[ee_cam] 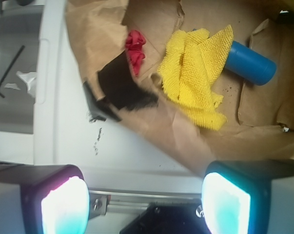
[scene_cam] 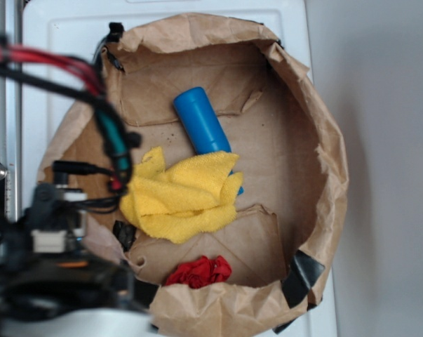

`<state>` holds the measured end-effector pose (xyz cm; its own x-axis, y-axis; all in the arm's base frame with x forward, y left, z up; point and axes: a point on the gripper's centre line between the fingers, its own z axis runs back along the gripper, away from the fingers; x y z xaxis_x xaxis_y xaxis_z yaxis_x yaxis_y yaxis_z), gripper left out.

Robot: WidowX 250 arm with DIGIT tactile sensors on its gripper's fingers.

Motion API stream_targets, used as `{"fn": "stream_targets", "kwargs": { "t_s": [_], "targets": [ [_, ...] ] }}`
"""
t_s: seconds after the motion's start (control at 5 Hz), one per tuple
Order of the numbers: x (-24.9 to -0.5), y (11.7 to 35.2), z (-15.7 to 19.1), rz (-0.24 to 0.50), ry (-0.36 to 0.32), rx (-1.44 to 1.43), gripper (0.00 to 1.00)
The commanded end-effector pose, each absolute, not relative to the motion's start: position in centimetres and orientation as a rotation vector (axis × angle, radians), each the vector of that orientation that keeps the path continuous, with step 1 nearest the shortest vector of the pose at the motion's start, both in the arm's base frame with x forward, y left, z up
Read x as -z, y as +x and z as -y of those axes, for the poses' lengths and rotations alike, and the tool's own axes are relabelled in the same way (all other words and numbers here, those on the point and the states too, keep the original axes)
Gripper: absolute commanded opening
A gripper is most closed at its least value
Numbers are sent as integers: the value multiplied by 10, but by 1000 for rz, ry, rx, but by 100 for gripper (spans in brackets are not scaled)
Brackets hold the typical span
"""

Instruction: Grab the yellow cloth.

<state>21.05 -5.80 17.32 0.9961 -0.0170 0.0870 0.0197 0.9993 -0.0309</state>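
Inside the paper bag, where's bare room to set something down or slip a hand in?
Bare paper lies right of the blue cylinder and yellow cloth, toward the paper bag wall, and above the cylinder. Crowded: cloth overlaps the cylinder's lower end; red cloth sits near the front rim.

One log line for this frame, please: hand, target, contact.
hand: open, empty | yellow cloth: crumpled in paper bag, overlapping blue cylinder | contact: none | phase: pre-grasp

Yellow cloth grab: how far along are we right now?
Nothing is done yet: the yellow cloth lies crumpled inside the paper bag, partly over the blue cylinder, with the red cloth nearby. In hand: the wrist view shows the gripper with jaws open and empty, outside the bag's edge. Left: move over the cloth, descend, close.
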Motion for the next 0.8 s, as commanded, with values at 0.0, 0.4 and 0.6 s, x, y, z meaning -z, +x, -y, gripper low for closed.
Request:
{"fn": "stream_targets", "kwargs": {
  "t_s": [0.0,0.4,0.6],
  "targets": [
    [-158,252,48,155,-2,11,100],
    [-142,262,40,162,54,-6,100],
    [-142,262,40,162,54,-6,100]
  ]
}}
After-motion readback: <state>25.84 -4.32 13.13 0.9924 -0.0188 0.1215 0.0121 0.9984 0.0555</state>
